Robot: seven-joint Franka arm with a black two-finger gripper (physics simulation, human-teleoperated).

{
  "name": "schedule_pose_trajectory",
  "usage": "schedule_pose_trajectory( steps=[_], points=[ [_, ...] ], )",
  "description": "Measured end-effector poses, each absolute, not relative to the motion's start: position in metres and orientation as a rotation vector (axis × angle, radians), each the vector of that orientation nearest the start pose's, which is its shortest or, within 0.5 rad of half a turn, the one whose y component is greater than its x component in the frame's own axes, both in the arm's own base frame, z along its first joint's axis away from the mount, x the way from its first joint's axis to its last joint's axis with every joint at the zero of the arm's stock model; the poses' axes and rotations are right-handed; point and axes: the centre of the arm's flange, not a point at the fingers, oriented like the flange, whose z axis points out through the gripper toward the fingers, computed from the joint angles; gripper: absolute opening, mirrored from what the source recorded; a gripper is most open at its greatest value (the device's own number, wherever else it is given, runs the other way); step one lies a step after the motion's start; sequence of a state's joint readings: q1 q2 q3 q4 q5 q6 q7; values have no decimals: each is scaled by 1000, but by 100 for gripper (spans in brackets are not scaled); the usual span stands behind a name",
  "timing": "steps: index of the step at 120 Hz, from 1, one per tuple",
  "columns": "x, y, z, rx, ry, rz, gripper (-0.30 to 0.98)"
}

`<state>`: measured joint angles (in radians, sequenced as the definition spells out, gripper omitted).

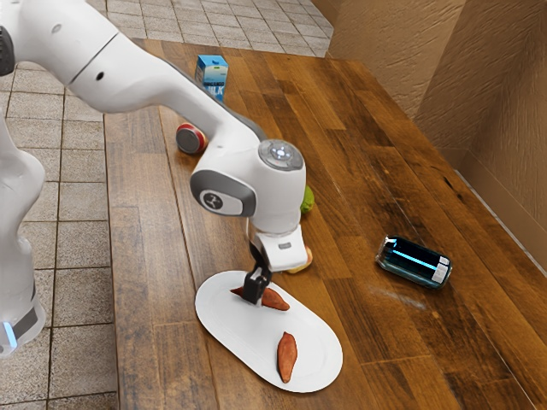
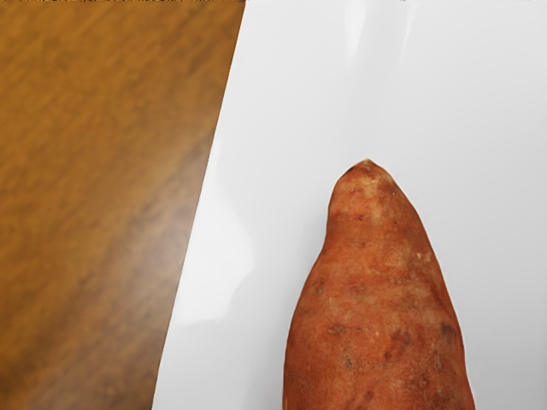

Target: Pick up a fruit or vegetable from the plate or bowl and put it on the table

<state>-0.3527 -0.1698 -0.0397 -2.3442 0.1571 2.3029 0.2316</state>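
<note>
My black gripper (image 1: 254, 297) is low over the white oval plate (image 1: 235, 337) in the exterior view, right at a reddish-brown sweet potato (image 1: 275, 299) whose middle it partly hides. Whether it grips the potato cannot be made out. A second sweet potato (image 1: 287, 357) lies on the same plate, nearer the exterior view's bottom. In the wrist view, one sweet potato (image 2: 380, 316) runs off the lower edge, its pointed tip on the plate (image 2: 496, 120), close under my hand.
Around the wooden table (image 1: 359, 342) are a dark bottle (image 1: 414, 263) lying on its side, a blue milk carton (image 1: 212, 77), a red-and-grey round object (image 1: 191, 138) and a green item (image 1: 308, 201) partly behind the arm. A yellowish item (image 1: 302, 261) shows beside the hand.
</note>
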Motion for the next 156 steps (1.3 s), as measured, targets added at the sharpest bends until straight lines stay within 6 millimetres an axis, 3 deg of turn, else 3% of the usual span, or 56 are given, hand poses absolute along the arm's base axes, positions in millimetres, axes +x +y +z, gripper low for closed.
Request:
schedule_pose_trajectory(
  steps=[12, 39, 56, 58, 70, 76, 88, 95, 114, 131, 140, 156],
  points=[
    [456, -186, 414, -2820, 1069, -215, 67],
    [457, -186, 414, -2835, 1044, -226, 25],
    [457, -187, 420, -2833, 1034, -247, 18],
    [458, -188, 425, -2828, 1034, -265, 17],
    [483, -187, 506, -2768, 1003, -437, 17],
    [494, -164, 522, -2767, 940, -435, 18],
    [514, -75, 523, -2811, 708, -330, 17],
    [514, -38, 520, -2831, 615, -265, 17],
    [494, 6, 528, -2858, 522, -172, 17],
    [486, 75, 555, -2888, 367, -176, 17],
    [496, 96, 550, -2887, 333, -133, 16],
    [503, 136, 520, -2900, 261, -15, 16]
  ],
)
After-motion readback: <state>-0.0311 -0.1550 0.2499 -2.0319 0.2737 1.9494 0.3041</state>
